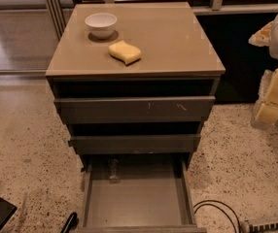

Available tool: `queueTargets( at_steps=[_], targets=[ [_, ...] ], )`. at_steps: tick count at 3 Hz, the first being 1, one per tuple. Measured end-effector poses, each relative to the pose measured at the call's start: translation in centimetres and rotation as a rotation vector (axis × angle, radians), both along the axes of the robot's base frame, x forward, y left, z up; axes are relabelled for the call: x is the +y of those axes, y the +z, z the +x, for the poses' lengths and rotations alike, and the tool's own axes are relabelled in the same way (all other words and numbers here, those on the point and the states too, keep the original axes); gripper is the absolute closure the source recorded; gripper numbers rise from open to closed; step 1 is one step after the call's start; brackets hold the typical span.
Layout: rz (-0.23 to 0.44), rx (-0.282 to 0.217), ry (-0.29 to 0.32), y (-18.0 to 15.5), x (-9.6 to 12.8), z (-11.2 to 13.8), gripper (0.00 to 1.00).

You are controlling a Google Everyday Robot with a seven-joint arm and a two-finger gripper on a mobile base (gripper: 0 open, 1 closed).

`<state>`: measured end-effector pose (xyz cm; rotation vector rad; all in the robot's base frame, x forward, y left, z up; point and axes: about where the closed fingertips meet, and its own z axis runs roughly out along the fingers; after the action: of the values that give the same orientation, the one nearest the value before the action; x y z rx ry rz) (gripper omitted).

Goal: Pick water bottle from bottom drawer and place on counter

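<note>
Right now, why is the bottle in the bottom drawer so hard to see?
In the camera view the clear water bottle sits at the back of the bottom drawer, in shadow under the upper drawers; the counter catches the light and shines softly; the gripper hangs at the right edge, lit yellowish.

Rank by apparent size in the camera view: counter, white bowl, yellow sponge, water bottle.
1. counter
2. white bowl and yellow sponge: they look alike, so unranked
3. water bottle, at the back of the bottom drawer
The gripper hangs at the right edge, away from all four.
</note>
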<state>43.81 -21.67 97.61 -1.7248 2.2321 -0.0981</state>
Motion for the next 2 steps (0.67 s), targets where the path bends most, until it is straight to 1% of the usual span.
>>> queueTargets(
  at_steps=[1, 2],
  targets=[
    [0.0, 0.0, 0.0, 0.0, 0.0, 0.0, 0.0],
    [0.01, -0.008, -0.014, -0.68, 0.3, 0.05, 0.0]
  ],
)
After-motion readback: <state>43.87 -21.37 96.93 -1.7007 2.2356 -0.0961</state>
